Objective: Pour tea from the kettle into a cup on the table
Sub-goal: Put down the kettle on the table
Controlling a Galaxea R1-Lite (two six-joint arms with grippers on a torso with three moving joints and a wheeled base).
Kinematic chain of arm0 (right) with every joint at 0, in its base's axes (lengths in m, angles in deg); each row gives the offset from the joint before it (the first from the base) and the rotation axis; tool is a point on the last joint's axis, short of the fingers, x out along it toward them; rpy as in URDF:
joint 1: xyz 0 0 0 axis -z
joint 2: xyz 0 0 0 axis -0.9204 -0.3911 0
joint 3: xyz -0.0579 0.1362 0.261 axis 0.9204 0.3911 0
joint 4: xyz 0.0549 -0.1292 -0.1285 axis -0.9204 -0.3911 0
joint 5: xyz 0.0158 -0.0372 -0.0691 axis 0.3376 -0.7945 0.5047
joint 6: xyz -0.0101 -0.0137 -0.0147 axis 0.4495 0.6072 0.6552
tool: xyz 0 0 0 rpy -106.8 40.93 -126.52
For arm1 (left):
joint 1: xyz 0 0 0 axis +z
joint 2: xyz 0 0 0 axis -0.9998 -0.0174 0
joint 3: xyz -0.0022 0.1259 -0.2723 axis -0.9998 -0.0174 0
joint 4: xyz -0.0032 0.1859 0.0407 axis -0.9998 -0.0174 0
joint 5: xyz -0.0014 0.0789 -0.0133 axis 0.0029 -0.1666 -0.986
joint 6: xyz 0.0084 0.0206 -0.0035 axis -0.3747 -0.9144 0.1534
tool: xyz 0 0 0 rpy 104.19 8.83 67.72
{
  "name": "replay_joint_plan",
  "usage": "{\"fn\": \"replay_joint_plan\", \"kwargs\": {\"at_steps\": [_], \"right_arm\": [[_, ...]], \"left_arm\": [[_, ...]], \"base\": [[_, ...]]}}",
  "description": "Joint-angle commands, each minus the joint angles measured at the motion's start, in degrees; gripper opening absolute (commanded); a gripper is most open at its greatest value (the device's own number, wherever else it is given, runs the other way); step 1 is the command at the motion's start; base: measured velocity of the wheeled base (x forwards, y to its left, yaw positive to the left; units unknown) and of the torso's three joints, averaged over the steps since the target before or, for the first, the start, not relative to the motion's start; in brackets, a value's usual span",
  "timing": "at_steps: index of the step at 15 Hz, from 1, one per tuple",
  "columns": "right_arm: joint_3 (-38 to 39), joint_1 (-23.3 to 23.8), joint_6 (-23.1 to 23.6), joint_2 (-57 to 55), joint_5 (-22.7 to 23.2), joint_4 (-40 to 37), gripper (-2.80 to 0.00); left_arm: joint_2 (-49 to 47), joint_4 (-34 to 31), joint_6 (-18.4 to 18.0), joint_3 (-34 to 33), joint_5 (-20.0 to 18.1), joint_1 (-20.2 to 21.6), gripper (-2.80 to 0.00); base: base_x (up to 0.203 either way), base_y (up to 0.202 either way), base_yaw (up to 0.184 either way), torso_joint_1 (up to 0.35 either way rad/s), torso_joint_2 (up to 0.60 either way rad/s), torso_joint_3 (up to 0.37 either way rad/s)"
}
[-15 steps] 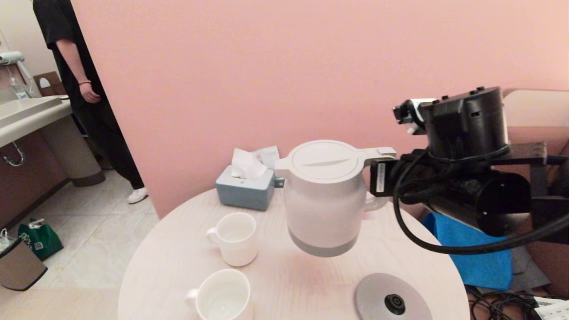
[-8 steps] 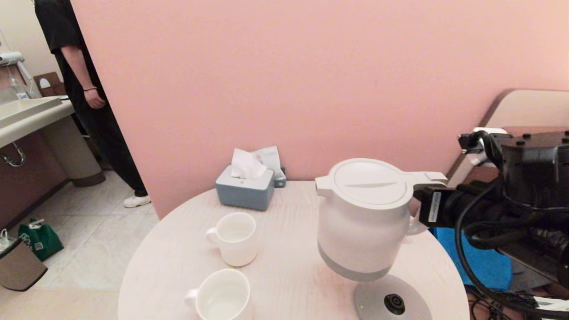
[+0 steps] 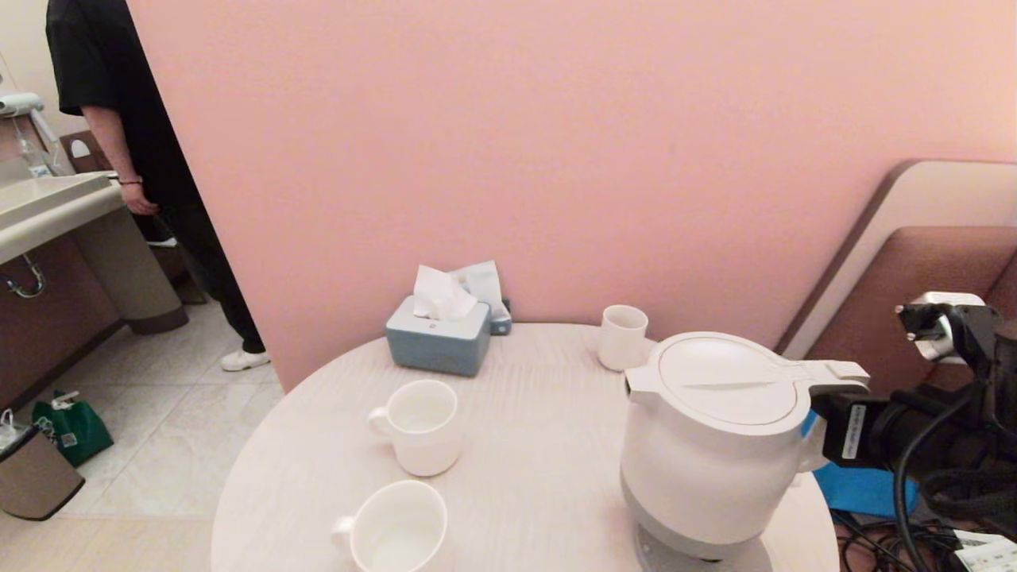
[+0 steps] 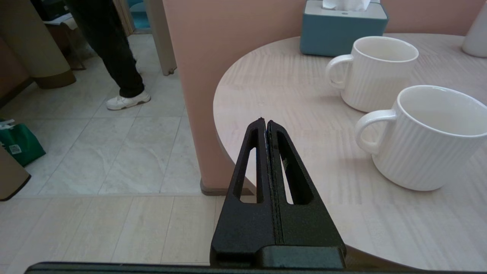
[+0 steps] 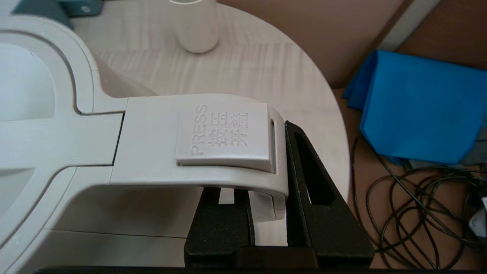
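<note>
**Kettle just above base, right fingers clamped on handle**

Reads "PRESS 按压开盖" on the lid button atop the handle, legible only in right wrist view. White sticker on the right wrist in head view, text too small to read.

Right gripper reaching in level from the counter's right edge, fingers clamped on the kettle handle just below the button. Kettle upright in the air just above the grey base, near right part of the counter.

Left gripper parked low off the counter's left edge, fingers pressed together, empty; seen in left wrist view only.

Two ribbed mugs left of the kettle: far mug, near mug. Small handleless cup and tissue box at the back. Blue cloth and cables on the floor.
</note>
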Motion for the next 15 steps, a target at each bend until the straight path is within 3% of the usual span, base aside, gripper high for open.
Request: {"fn": "replay_joint_plan", "kwargs": {"at_steps": [1, 7, 11, 15], "right_arm": [[4.17, 0.48, 0.16, 0.65, 0.74, 1.45, -2.80], [9.02, 1.26, 1.75, -1.09, 6.11, 7.63, -2.80], [12.64, 6.78, 5.37, -4.28, 6.22, 16.54, -2.80], [14.84, 8.94, 5.60, -5.42, 7.14, 19.16, -2.80]], "left_arm": [[0.02, 0.01, 0.02, 0.00, 0.01, 0.01, -2.80], [0.02, 0.01, 0.02, 0.00, 0.01, 0.01, -2.80], [0.02, 0.01, 0.02, 0.00, 0.01, 0.01, -2.80], [0.02, 0.01, 0.02, 0.00, 0.01, 0.01, -2.80]], "base": [[0.000, 0.000, 0.000, 0.000, 0.00, 0.000], [0.000, 0.000, 0.000, 0.000, 0.00, 0.000], [0.000, 0.000, 0.000, 0.000, 0.00, 0.000], [0.000, 0.000, 0.000, 0.000, 0.00, 0.000]]}}
